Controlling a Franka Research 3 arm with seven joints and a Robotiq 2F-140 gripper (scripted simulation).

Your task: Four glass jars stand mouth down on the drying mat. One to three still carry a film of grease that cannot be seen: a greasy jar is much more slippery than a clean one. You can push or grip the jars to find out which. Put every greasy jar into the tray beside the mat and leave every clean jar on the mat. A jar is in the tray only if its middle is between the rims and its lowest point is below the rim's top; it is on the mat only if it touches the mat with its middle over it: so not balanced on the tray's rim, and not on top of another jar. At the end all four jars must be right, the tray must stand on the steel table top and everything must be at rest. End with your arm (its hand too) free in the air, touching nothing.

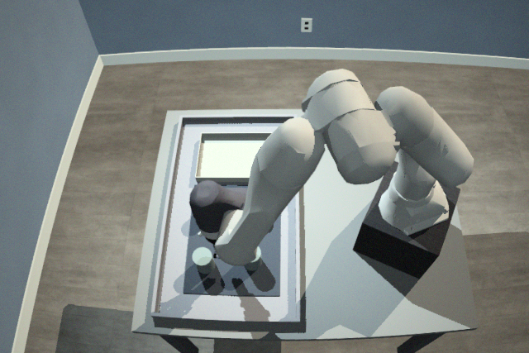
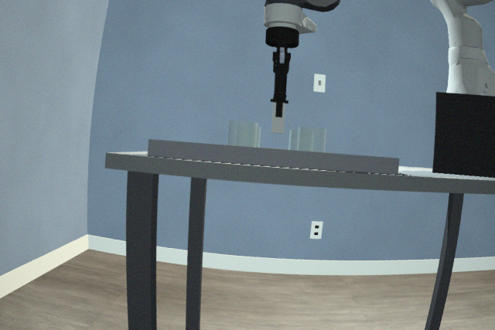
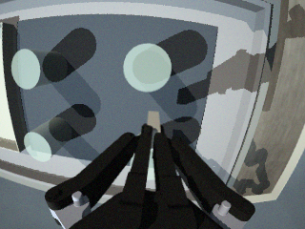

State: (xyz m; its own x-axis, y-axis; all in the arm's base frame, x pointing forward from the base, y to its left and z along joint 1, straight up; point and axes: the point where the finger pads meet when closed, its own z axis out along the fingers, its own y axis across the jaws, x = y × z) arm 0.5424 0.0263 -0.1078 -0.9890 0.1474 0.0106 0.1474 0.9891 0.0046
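Jars (image 1: 257, 256) (image 2: 312, 138) (image 3: 147, 67) stand on the mat (image 1: 275, 269) (image 3: 114, 95), maybe waiting for a slip test. I count four, one partly behind the tool (image 1: 216, 255) (image 2: 278, 130) (image 3: 152, 117). The one tool is pinched narrow, holding nothing, perhaps to push. One tray (image 1: 221, 179) (image 3: 11, 86) sits beside the one mat.

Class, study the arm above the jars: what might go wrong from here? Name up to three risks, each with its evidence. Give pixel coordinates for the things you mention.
The closed end effector (image 2: 278, 132) (image 3: 152, 119) hangs between neighbouring jars, so a sideways swing might knock one over.

The jars stand fairly close together on the drying mat (image 1: 267, 284) (image 3: 119, 29); a hard push could drive one into another.

Grease does not show on the glass, so a jar could be sorted wrongly or slip when gripped.
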